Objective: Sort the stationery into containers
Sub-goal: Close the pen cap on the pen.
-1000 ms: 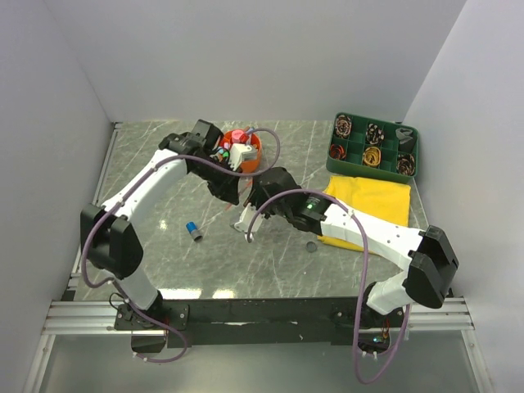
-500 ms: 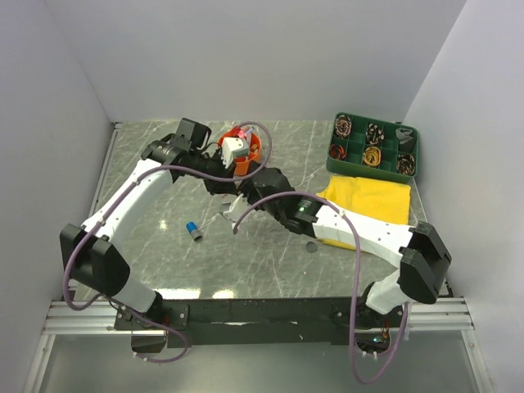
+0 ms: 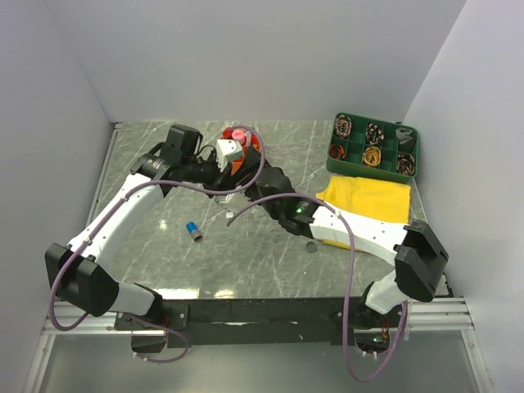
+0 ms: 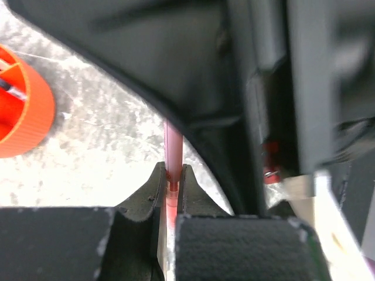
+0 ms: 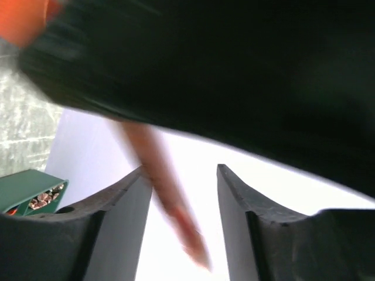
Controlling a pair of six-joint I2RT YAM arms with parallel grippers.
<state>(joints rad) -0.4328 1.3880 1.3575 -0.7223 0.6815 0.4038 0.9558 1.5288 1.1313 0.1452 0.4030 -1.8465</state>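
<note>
My left gripper (image 4: 171, 172) is shut on a thin red pen (image 4: 173, 146), which runs straight out between its pads toward the right arm's dark body. In the top view the left gripper (image 3: 237, 184) hangs just in front of the round orange organiser (image 3: 246, 139), which holds several pens. My right gripper (image 5: 181, 172) is open, and the blurred red pen (image 5: 161, 187) crosses the gap close to its left finger (image 5: 126, 205). From above, the right gripper (image 3: 233, 211) sits just beyond the left one. A blue cap (image 3: 193, 231) and a dark disc (image 3: 310, 246) lie on the table.
The green divided tray (image 3: 372, 147) stands at the back right with coiled items in its cells. A yellow cloth (image 3: 368, 201) lies in front of it, partly under the right arm. The orange organiser's wall (image 4: 23, 111) shows at the left of the left wrist view.
The right gripper's jaws have gone from shut to open around the pen. Both grippers have shifted toward the organiser, and the left arm has swung outward.
</note>
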